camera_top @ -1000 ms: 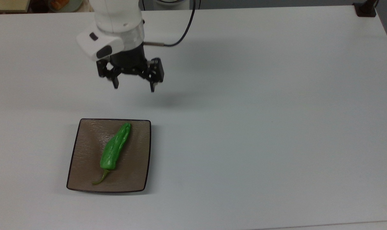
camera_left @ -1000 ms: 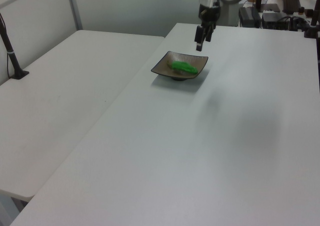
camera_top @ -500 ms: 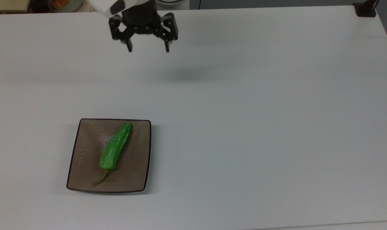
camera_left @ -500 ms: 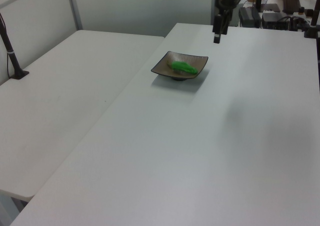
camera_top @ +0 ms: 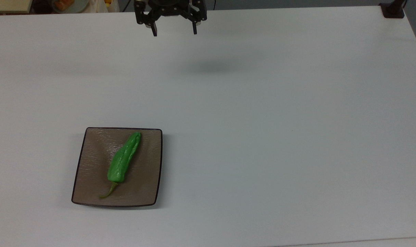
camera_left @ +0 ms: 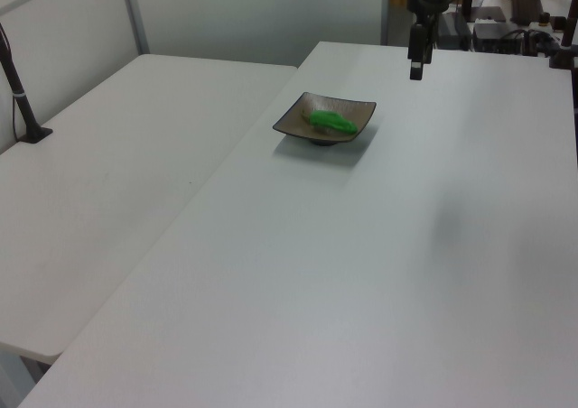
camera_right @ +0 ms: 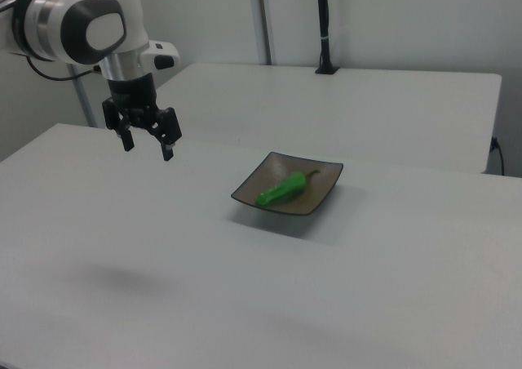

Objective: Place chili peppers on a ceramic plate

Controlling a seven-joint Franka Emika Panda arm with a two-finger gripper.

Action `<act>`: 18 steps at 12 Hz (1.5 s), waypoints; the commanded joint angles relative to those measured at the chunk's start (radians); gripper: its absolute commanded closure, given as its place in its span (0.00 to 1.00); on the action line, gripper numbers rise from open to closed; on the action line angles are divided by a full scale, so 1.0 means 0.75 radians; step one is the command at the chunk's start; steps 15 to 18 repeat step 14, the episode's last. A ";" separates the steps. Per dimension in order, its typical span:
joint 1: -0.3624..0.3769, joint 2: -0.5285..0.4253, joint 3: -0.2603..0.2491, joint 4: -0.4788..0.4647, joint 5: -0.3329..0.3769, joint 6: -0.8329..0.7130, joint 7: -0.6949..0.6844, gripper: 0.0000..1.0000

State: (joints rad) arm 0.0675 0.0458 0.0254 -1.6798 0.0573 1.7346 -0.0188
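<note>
The green chili pepper lies diagonally on the square brown ceramic plate, stem toward the plate's near edge in the top view. The same chili pepper on the plate shows in the left view, and the pepper on the plate in the right view. My gripper hangs open and empty high above the table at the top view's upper edge, far from the plate. In the right view the gripper is at the plate's left, and in the left view the gripper is up and right of it.
The white table stretches wide around the plate. A second white table adjoins it on the left view's left. A black post base sits at the top view's upper right corner. Clutter lies beyond the far edge.
The gripper has risen and drawn away from the plate toward the top view's upper edge and right, staying open. Pepper and plate have not moved.
</note>
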 commanded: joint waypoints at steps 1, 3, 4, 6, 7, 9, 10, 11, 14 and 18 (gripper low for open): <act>-0.025 -0.081 0.015 -0.135 -0.001 0.102 -0.024 0.00; -0.020 -0.088 0.017 -0.159 -0.084 0.121 -0.022 0.00; -0.020 -0.084 0.017 -0.162 -0.099 0.135 -0.022 0.00; -0.022 -0.086 0.017 -0.164 -0.109 0.150 -0.020 0.00; -0.023 -0.086 0.017 -0.162 -0.127 0.150 -0.018 0.00; -0.025 -0.086 0.017 -0.159 -0.134 0.152 -0.006 0.00; -0.027 -0.084 0.017 -0.159 -0.134 0.154 -0.006 0.00; -0.027 -0.084 0.017 -0.162 -0.134 0.154 -0.006 0.00; -0.031 -0.080 0.017 -0.162 -0.132 0.176 -0.006 0.00; -0.031 -0.080 0.017 -0.162 -0.132 0.176 -0.006 0.00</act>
